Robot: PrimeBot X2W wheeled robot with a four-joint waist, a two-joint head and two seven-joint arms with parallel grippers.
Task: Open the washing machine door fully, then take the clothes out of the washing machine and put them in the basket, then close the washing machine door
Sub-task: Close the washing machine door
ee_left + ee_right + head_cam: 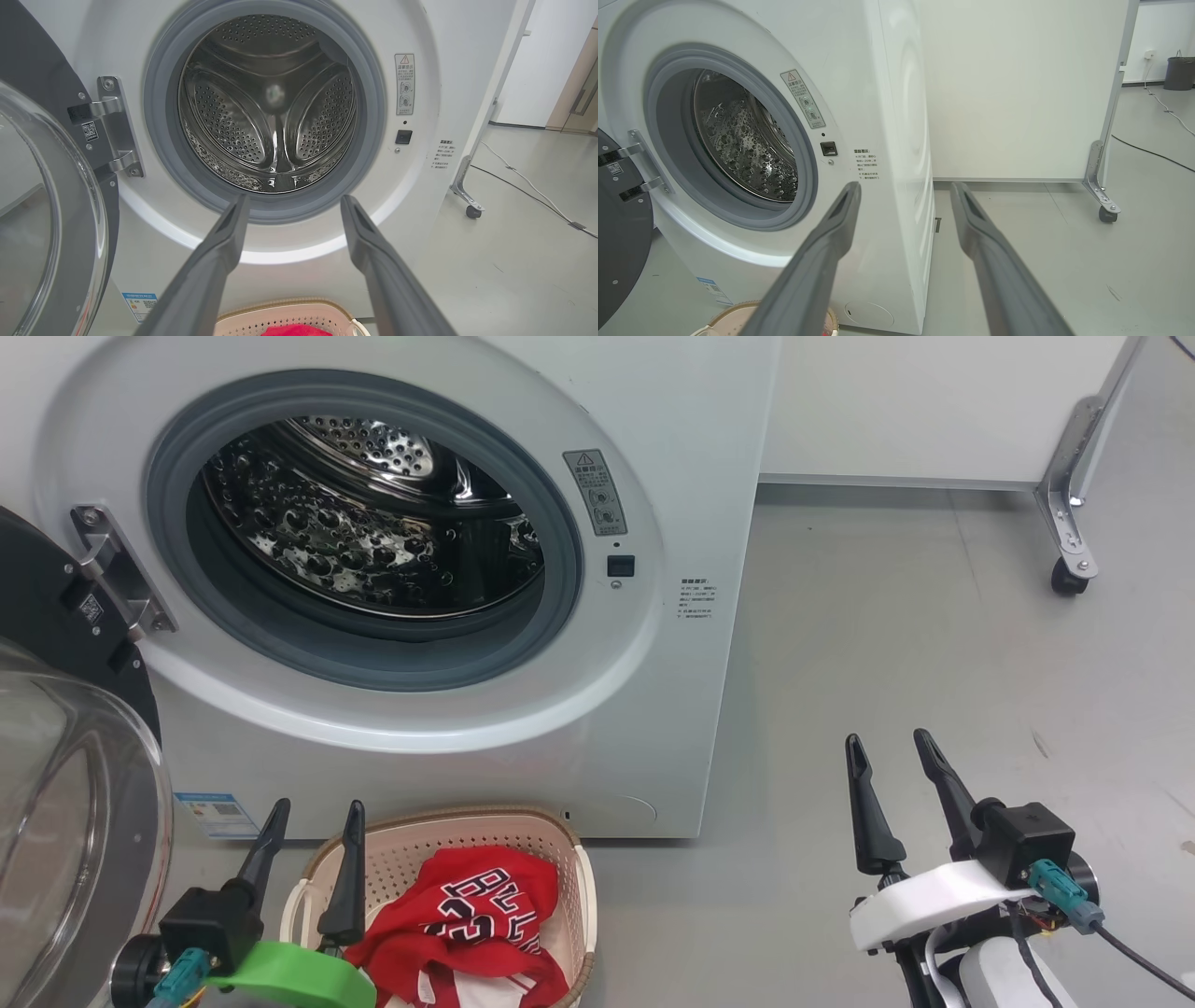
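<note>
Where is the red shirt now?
In the head view, the red shirt lies in the basket on the floor, in front of the washing machine, near the left hand.

Washer (691, 429): smooth white panel is shining. Drum (373, 541): perforated steel is gleaming. Gasket (373, 658): grey rubber is looking matt. Door (56, 859): clear glass, black rim. Basket (448, 835): perforated cream plastic. Clothes (467, 915): red cloth.
</note>
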